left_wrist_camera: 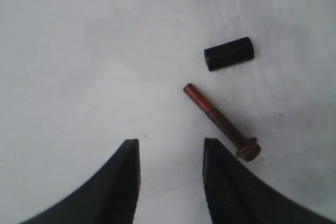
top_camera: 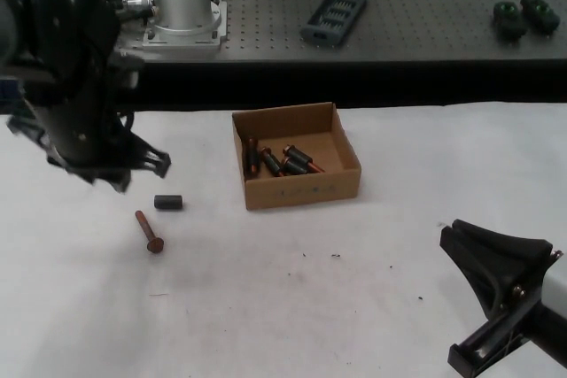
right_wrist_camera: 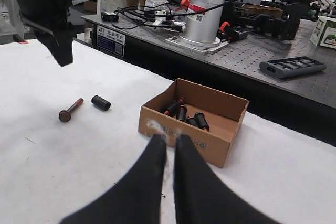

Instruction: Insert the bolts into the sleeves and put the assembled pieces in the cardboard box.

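A copper-coloured bolt [top_camera: 149, 230] and a short black sleeve [top_camera: 167, 203] lie apart on the white bench, left of the cardboard box [top_camera: 306, 190]. The box holds several assembled pieces [top_camera: 282, 161]. My left gripper [top_camera: 142, 173] hangs just above and behind the two loose parts. In the left wrist view the left gripper [left_wrist_camera: 170, 153] is open and holds nothing, with the bolt [left_wrist_camera: 220, 121] and sleeve [left_wrist_camera: 229, 53] just beyond one fingertip. My right gripper [right_wrist_camera: 169, 142] is shut on nothing and points at the box [right_wrist_camera: 210, 142] from the near right; the bolt [right_wrist_camera: 70, 109] and sleeve [right_wrist_camera: 100, 103] lie beyond it.
Behind the white sheet runs a dark perforated bench with a silver arm base [top_camera: 182, 2], a black slotted tray [top_camera: 335, 13] and two black knobs [top_camera: 524, 17]. Open white surface lies between the box and the right arm [top_camera: 505, 298].
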Robot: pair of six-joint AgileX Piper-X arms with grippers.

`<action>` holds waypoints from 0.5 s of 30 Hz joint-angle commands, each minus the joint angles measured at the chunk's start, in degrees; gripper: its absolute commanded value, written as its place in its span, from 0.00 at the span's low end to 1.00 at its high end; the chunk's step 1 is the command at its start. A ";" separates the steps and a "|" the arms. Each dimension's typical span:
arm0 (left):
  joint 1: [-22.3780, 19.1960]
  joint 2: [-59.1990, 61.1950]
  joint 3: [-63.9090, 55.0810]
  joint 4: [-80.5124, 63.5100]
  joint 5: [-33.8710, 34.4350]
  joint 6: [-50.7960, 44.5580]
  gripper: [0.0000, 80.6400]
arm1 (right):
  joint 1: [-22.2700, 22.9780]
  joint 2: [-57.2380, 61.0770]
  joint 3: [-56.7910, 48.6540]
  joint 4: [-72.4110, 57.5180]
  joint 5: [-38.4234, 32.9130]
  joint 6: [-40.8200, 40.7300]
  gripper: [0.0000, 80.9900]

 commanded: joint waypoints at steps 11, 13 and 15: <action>-0.02 8.35 -0.69 -2.06 11.26 -15.28 0.48 | -0.16 -0.44 -0.18 -2.73 1.37 0.57 0.08; -0.02 8.87 -0.69 -2.73 11.26 -16.87 0.48 | -0.16 -0.44 -0.18 -2.73 1.37 0.57 0.08; -0.02 9.43 -0.69 -3.07 11.26 -17.96 0.48 | -0.16 -0.44 -0.18 -2.73 1.37 0.57 0.08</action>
